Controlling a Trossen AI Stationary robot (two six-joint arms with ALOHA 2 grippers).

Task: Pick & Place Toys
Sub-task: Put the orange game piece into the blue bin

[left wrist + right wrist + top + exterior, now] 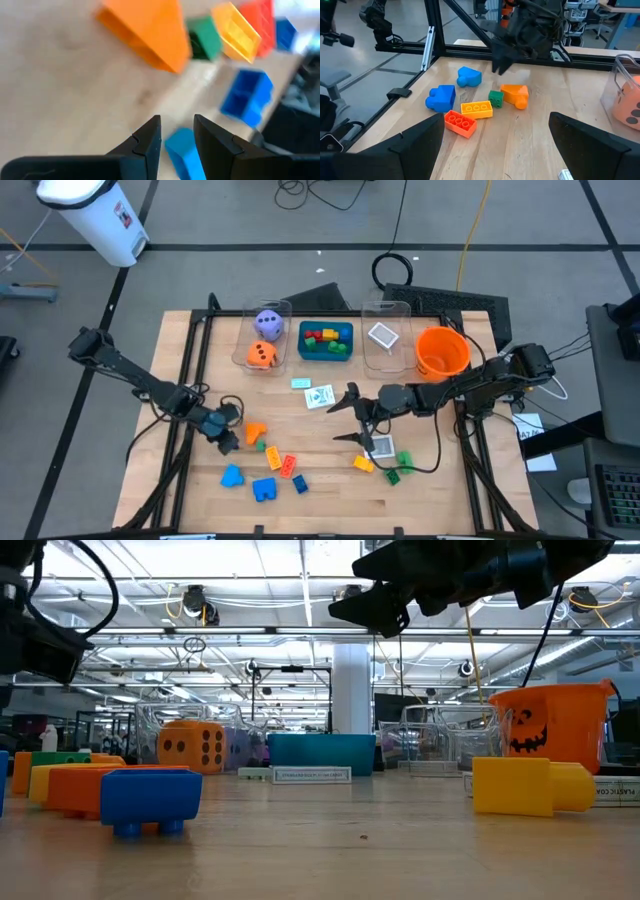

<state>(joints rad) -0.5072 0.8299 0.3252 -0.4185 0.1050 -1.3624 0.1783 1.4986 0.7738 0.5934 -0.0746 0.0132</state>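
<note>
A: High view, toys first. Loose bricks sit on the near left-centre of the desk [420,510]: orange brick [255,432], green brick [261,447], yellow brick [272,459], red brick [289,466], three blue bricks [264,489]. Second small cluster near right: yellow brick and green brick [393,476] beside a white card [381,446].

B: Anything already sorted?

A: Far side has a purple die [267,324] and orange die [261,355] in the left clear bin [285,308]. Bricks lie in the teal tray [345,350], a card in the right clear bin [400,310]. Orange bowl [441,352] is right of that. Two more cards [319,396] lie flat mid-desk.

B: Left gripper?

A: Left gripper [226,442] is low over the desk, just left of the orange brick. Wrist view: jaws [175,137] a narrow gap apart, nothing between them, a blue brick [182,150] lies on the desk beyond the tips.

B: Right gripper?

A: Right gripper [352,418] hangs above the desk, just beyond the near right card. Jaws spread wide, holding nothing. Low view shows it well clear of the surface.
</note>
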